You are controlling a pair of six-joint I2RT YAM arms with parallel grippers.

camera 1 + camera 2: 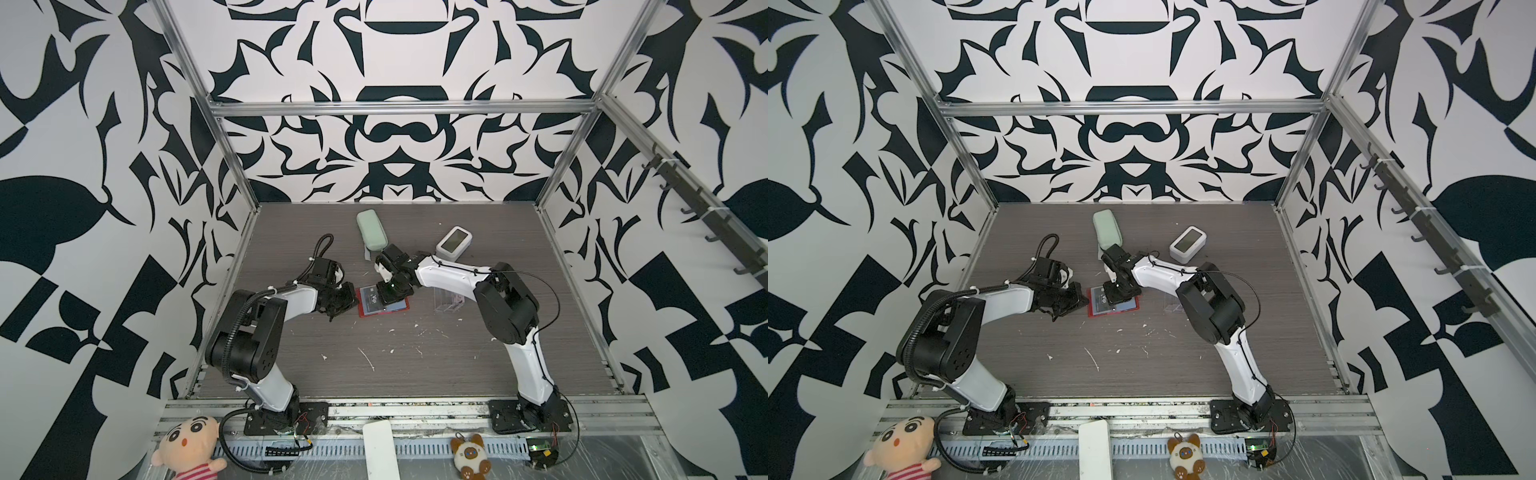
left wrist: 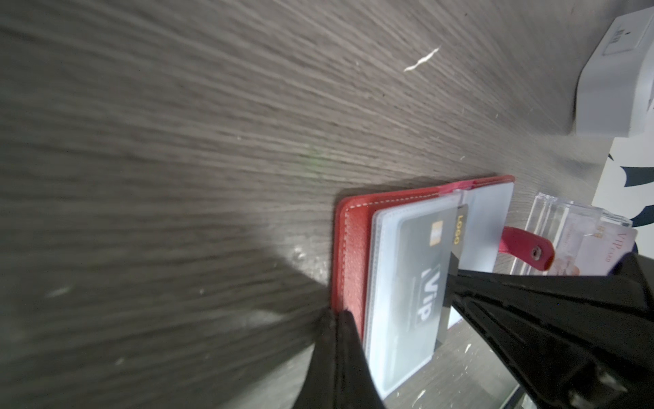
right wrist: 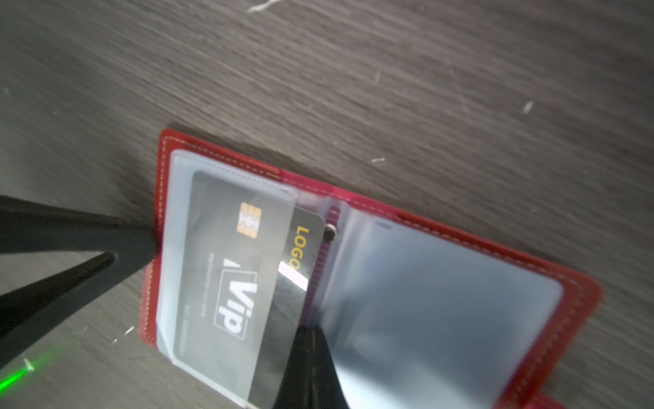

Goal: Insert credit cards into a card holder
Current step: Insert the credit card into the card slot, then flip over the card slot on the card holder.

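Black VIP card (image 3: 247,269) part-sleeved in card holder (image 2: 350,255); left gripper (image 3: 148,244), right gripper (image 3: 308,336) pressed together; sleeve (image 3: 184,177) could be buckled by skewed push

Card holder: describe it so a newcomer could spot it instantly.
On the grey wood table, find where the left gripper and right gripper converge. The card holder lies open there: the table's only red thing, a stitched booklet whose clear sleeves hold a black VIP card.
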